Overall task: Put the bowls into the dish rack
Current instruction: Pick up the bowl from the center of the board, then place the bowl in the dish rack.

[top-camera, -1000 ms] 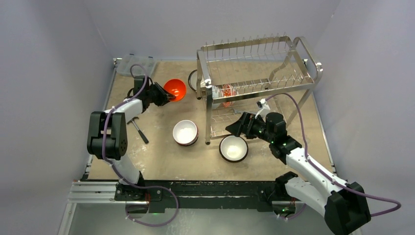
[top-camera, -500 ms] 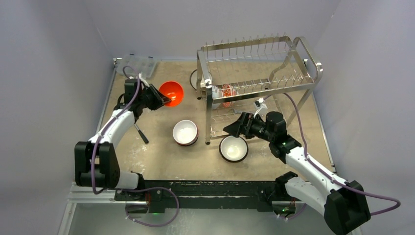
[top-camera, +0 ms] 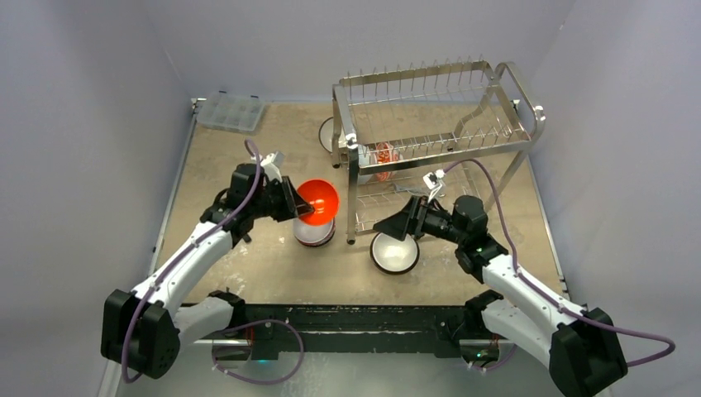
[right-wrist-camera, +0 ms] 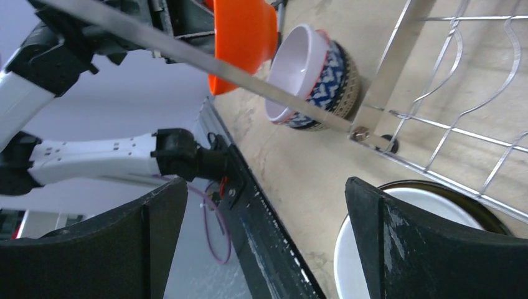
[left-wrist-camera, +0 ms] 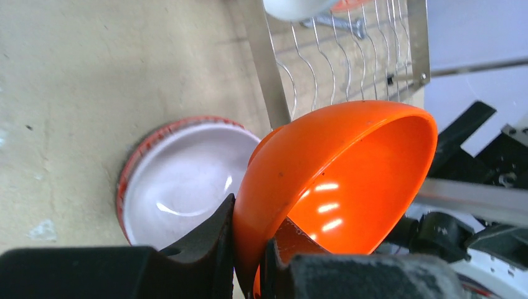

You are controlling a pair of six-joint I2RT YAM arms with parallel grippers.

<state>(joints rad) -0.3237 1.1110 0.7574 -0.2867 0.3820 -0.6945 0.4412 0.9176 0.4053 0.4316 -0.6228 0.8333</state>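
- Top view: a tan desk [top-camera: 273,269] enclosed by plain grey walls [top-camera: 99,124]. The dish rack [top-camera: 430,124], shiny two-tier wire, stands at 1 o'clock. A clear compartment box [top-camera: 231,110] sits at 11 o'clock. A patterned bowl [top-camera: 383,155] lies on the rack's lower tier.
- Near the desk's centre, the left claw [top-camera: 298,211] is almost closed, pinching the rim of the orange bowl [top-camera: 319,198]. That bowl hangs lifted just above a red-rimmed bowl [top-camera: 314,234], most likely in transit towards the right claw at 3 o'clock.
- The right claw [top-camera: 390,225] is spread fully wide and holds nothing. It hovers over a white bowl [top-camera: 394,252] at 5 o'clock from centre, beside the rack's near leg, seemingly lined up to take the orange bowl from the left claw.
- Left wrist view: one finger sits inside the orange bowl's wall and one outside, so the rim is clamped edge-on. The bowl tilts with its mouth towards 3 o'clock. The red-rimmed bowl rests on the desk below, at 9 o'clock.
- Right wrist view: both fingers stand far apart with empty space between them. The white bowl shows at 5 o'clock, behind the rack's lowest wires. The orange bowl appears at 12 o'clock, above the red-rimmed bowl, whose outside is blue-patterned.
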